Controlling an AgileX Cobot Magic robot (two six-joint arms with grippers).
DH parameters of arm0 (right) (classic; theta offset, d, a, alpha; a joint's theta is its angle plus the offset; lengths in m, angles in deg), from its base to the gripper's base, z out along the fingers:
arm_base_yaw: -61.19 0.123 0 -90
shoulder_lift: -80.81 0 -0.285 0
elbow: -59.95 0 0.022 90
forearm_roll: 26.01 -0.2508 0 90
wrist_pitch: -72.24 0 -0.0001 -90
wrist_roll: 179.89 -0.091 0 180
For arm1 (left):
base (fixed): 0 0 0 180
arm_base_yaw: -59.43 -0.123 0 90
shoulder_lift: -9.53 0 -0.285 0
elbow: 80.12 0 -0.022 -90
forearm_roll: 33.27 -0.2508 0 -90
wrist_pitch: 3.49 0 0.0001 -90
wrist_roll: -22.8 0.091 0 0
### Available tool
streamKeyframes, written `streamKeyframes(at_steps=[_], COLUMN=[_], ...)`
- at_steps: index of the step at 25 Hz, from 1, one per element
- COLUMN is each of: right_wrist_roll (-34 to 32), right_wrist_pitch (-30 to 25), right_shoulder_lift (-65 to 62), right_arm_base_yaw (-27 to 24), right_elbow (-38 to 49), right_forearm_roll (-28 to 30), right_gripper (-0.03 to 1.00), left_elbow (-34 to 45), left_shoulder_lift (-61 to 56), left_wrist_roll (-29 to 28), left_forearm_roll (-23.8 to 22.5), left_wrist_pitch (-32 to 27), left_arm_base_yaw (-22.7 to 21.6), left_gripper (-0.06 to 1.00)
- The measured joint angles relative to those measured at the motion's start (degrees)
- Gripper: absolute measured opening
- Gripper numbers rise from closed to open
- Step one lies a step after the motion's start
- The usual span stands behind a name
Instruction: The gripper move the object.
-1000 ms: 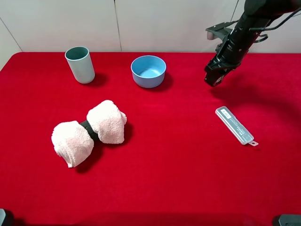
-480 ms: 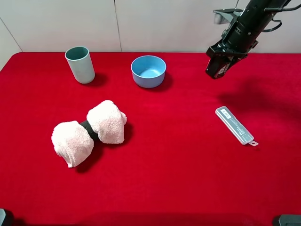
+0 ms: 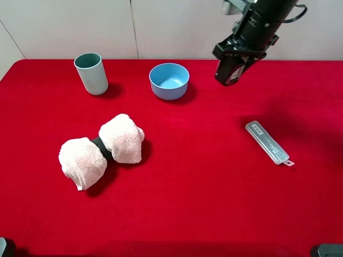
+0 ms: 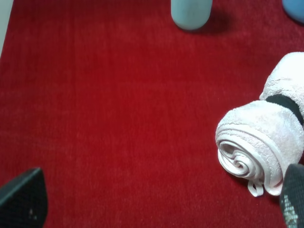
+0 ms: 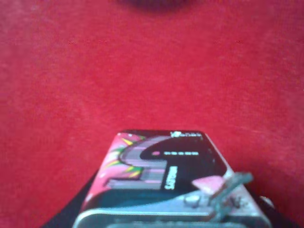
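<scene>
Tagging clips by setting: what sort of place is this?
Likely a robot test bench: a red cloth-covered table, plain white wall panels, and a black two-fingered end effector holding a small patterned tin.

Desk [image 3: 214, 203] under red velvety cloth, filling most of the high view, white panelled wall [image 3: 177, 27] behind, thin dark seams [image 3: 133, 29] between panels, soft even light, faint shadows on the cloth, pale strip [image 4: 4, 23] past the cloth's edge in the left wrist view
</scene>
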Motion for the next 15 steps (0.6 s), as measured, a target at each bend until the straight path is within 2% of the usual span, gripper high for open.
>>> streamKeyframes(at_steps=[15], right_wrist_roll=[-9.7], right_wrist_pitch=[-2.2], right_shoulder_lift=[-1.0], right_arm_base_yaw=[17.8], right_elbow=[0.0], right_forearm_roll=[2.1], right_gripper=[0.33], left_elbow=[0.0], left_shoulder_lift=[0.0], left_wrist_roll=[0.0], left_forearm_roll=[0.0], left_wrist_pitch=[0.0], left_arm_base_yaw=[0.0], left_gripper=[0.97])
